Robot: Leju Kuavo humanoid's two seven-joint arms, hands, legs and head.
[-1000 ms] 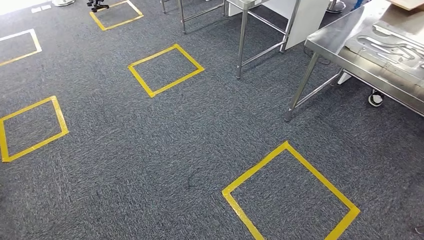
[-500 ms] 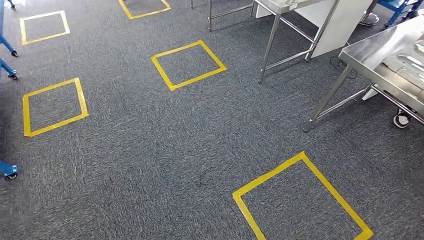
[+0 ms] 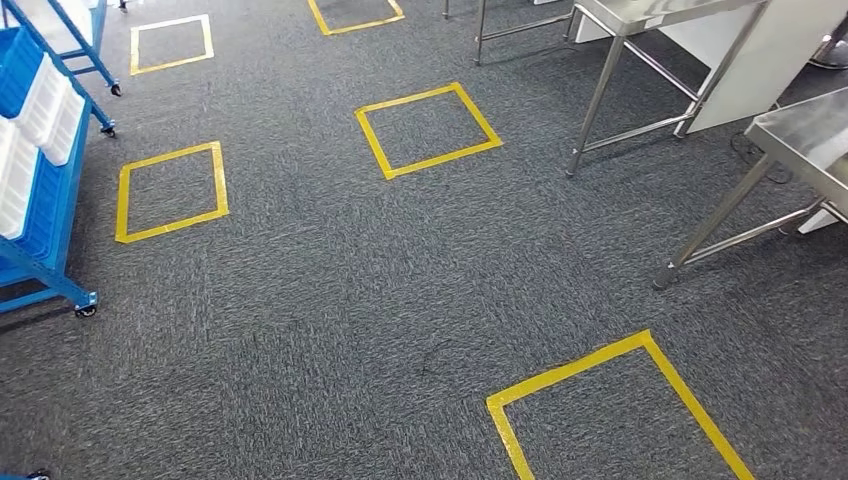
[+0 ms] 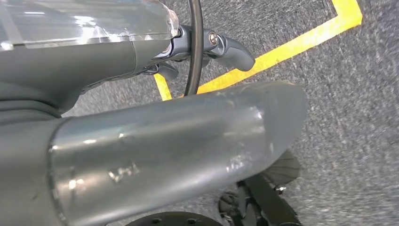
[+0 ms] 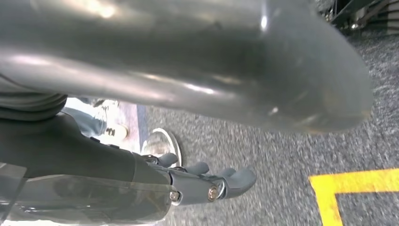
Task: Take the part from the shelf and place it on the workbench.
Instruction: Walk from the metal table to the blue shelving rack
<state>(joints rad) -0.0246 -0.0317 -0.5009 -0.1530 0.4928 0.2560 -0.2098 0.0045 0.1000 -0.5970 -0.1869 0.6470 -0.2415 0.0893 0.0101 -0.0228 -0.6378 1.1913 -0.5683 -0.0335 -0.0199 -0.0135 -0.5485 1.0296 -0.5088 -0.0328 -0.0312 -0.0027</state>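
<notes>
The shelf point(image 3: 40, 160), a blue rack with white and blue bins, is seen at the far left of the head view, and the part cannot be told among the bins, so its long axis and direction cannot be judged. The left hand point(image 4: 207, 47) hangs over the carpet with fingers loosely curled and nothing held; the right hand point(image 5: 207, 183) is the same. The left hand is judged nearer to the shelf. The steel worktop point(image 3: 810, 135) stands at the right, well apart from the shelf.
</notes>
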